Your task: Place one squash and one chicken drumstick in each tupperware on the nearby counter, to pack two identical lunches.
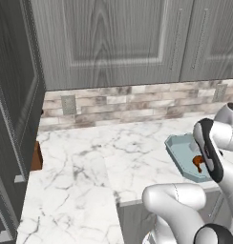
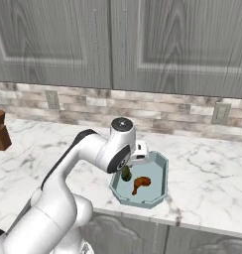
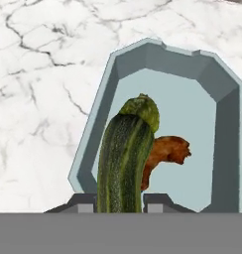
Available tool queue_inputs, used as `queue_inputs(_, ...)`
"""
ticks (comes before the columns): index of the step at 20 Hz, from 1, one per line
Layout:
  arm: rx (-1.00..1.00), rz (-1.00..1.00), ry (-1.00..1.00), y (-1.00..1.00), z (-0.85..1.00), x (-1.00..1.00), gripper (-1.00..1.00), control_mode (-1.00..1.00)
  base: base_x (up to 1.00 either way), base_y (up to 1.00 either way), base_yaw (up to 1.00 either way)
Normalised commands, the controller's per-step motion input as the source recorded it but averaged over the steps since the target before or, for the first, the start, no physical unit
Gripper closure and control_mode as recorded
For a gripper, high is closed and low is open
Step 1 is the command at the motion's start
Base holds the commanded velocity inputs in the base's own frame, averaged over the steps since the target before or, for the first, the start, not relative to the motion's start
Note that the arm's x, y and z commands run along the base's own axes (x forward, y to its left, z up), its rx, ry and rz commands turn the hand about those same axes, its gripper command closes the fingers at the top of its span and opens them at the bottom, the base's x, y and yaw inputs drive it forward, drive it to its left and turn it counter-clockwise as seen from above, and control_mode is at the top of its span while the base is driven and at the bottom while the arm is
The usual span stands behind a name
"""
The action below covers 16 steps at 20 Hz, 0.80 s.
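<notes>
Claw [image 3: 121, 207] clamped on zucchini-like squash [image 3: 125, 158], which points toward 12 o'clock over pale blue-teal tupperware [image 3: 227, 149]. Reddish-brown drumstick [image 3: 165, 154] lies inside, at squash's 3 o'clock. Marble worktop [image 3: 38, 89] surrounds.

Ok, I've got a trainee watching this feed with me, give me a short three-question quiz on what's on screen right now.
1. True or false: the gripper is shut on the zucchini-like squash.
2. What already lies in the pale blue octagonal tupperware?
A. a round dark green squash
B. a reddish-brown chicken drumstick
C. nothing
3. Fill in: the tupperware sits near the front edge of the white marble ____.

Key:
1. True. The squash stands up between the fingertips, over the tupperware.
2. B. The chicken drumstick lies on its floor.
3. counter.
</notes>
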Motion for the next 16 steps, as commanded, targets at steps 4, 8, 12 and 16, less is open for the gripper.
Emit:
queue_inputs(4, 0.13, -0.32, 0.0, 0.0, -0.41, 0.21, 1.0, -1.0, 0.0, 0.0, 0.0)
queue_inputs(8, 0.08, -0.34, 0.0, 0.0, -0.24, 0.31, 1.0, -1.0, 0.0, 0.0, 0.0)
queue_inputs(12, 0.04, -0.3, -0.01, 0.0, -0.14, 0.24, 1.0, -1.0, 0.0, 0.0, 0.0)
queue_inputs(16, 0.01, -0.14, -0.06, -0.03, -0.19, 0.21, 1.0, -1.0, 0.0, 0.0, 0.0)
